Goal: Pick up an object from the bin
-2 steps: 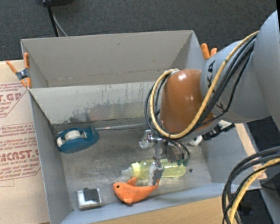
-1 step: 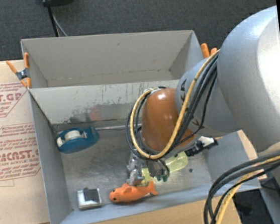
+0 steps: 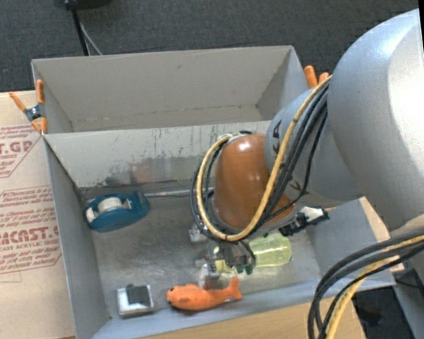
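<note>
Bin floor (image 3: 149, 249), scuffed grey, lies under jaws; whether clenched, cannot tell.

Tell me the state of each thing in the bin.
Blue tape dispenser: resting near the left wall.
Small grey box: lying flat, near left corner.
Orange fish toy: lying flat by the near wall.
Pale yellow-green item: lying down, partly hidden by the arm.
Gripper: low in the bin, beside the pale yellow-green item.

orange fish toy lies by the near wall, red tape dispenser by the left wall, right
Not quite: in the camera view the plastic tape dispenser by the left wall is blue, not red. The orange fish-shaped toy does lie by the near wall.
</note>
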`<state>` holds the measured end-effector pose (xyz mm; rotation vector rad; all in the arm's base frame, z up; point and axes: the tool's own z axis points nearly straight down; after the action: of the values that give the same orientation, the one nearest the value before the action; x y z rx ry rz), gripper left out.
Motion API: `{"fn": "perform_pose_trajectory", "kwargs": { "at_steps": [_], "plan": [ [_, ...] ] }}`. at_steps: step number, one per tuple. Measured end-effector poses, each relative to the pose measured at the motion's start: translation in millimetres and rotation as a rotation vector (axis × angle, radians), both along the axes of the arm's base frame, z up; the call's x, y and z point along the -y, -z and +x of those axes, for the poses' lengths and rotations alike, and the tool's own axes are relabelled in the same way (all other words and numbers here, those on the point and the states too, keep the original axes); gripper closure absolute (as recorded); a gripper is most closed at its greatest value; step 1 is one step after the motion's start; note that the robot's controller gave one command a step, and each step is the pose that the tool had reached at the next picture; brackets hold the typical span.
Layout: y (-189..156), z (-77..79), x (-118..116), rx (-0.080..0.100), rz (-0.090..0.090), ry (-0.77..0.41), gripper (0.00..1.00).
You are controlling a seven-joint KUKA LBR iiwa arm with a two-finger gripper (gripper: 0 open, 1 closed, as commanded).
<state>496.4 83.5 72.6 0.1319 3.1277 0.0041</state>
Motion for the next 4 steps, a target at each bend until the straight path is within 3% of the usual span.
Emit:
{"fn": "perform_pose_trajectory", "kwargs": {
  "at_steps": [1, 2, 3, 4],
  "plan": [
    [0, 0.1, 0, 0.0, 0.0, 0.0, 0.0],
    [-21, 10.6, -4, -0.016, -0.004, -0.07, 0.0],
    [-1, -3.1, 47, -0.007, -0.001, -0.129, 1.0],
    [-1, -3.1, 47, -0.007, -0.001, -0.129, 1.0]
  ]
}}
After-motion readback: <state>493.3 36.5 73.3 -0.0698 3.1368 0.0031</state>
